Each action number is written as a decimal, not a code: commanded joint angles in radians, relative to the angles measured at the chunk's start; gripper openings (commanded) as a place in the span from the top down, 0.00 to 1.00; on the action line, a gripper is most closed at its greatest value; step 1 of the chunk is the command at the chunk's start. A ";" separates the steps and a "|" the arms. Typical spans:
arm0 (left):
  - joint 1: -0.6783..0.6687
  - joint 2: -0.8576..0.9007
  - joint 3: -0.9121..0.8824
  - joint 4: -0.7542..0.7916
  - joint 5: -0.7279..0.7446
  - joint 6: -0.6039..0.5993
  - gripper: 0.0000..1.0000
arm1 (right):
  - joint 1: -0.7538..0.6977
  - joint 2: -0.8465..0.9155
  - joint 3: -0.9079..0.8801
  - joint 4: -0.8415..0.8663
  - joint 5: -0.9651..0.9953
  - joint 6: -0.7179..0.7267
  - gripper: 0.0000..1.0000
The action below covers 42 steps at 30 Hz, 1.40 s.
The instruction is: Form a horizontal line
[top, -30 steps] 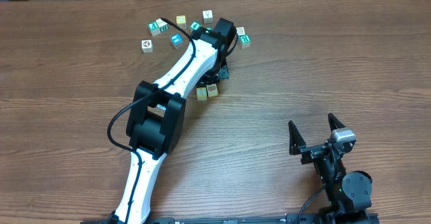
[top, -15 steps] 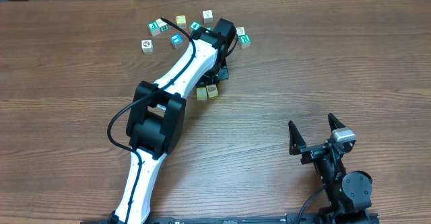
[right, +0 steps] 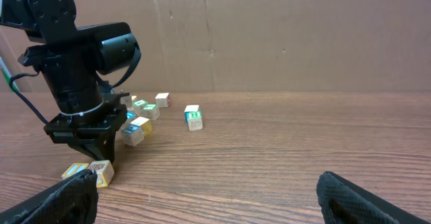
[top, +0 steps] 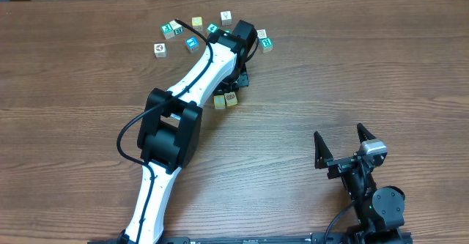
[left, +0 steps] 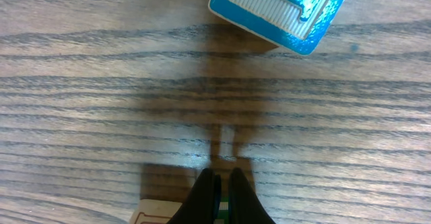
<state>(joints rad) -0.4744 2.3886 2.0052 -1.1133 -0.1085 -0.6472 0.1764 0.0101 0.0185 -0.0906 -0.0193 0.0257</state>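
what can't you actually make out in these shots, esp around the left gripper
- Left wrist: the bottom edge cuts off the left gripper, so whether its jaws hold anything is unclear.
- Overhead: the left arm covers whatever lies under it. A yellow cube and a cream cube show beside it.
- Overhead: prints on the scattered cubes are too small to read.

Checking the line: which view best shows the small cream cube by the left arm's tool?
Overhead: the small cream wooden cube shows clearly, beside a yellow wooden cube. Right wrist shows it small, side-on; left wrist perhaps only a corner.
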 commanded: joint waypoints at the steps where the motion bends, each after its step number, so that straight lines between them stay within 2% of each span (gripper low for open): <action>1: -0.005 -0.005 0.023 -0.009 0.006 0.020 0.96 | -0.006 -0.007 -0.010 0.006 0.003 -0.004 0.00; 10: -0.005 -0.005 0.023 0.005 0.004 0.021 0.96 | -0.006 -0.007 -0.010 0.006 0.003 -0.004 0.00; 18: -0.002 -0.005 0.023 0.121 0.005 0.046 0.96 | -0.006 -0.007 -0.010 0.006 0.003 -0.004 0.00; 22: -0.006 -0.005 0.023 0.148 0.074 0.050 0.96 | -0.006 -0.007 -0.010 0.006 0.003 -0.004 0.00; 42: -0.046 -0.005 0.023 0.014 0.099 0.071 0.96 | -0.006 -0.007 -0.010 0.006 0.003 -0.004 0.00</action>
<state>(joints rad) -0.5194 2.3886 2.0056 -1.0878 -0.0177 -0.5983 0.1764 0.0101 0.0185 -0.0898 -0.0189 0.0261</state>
